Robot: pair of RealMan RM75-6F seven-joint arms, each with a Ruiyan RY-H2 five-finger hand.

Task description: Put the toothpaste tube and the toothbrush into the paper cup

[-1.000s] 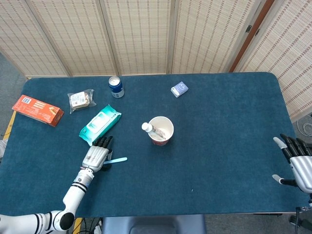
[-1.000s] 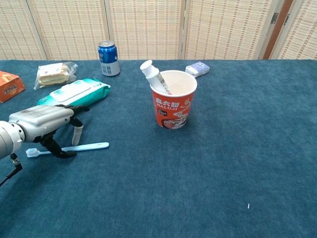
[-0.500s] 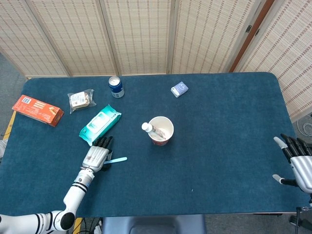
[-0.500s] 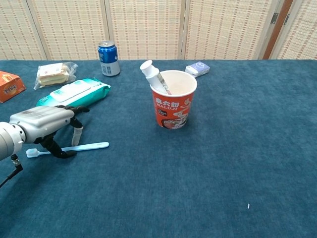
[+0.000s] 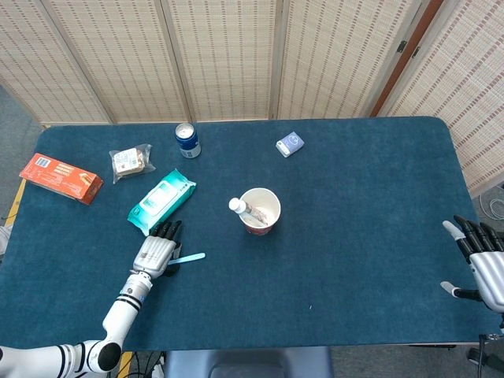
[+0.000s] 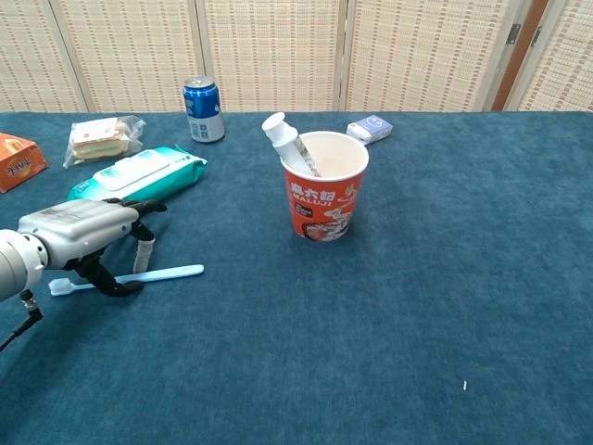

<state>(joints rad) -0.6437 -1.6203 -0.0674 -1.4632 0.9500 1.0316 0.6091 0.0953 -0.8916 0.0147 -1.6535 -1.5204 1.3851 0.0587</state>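
Almost nothing moved over the last second: left hand (image 6: 83,236) sits over the brush (image 6: 130,276) as before, fingers curled down around the handle, brush flat on the table (image 6: 389,306). Can't tell if it's actually pinched yet. Looks like the grasp is settling, lift not started.

Left to right: orange box (image 5: 61,178), print unreadable; snack bag (image 5: 131,161); teal wipes pack (image 6: 137,172), label too small; blue can (image 6: 202,109), brand illegible. Cup (image 6: 323,185) has red print, "MALUJU"-like letters, not sure. Tube (image 6: 289,142) already in the cup, cap leaning out left. Small blue pack (image 6: 370,128) behind.

Right hand (image 5: 484,264) at the far right edge, fingers spread, holding nothing.
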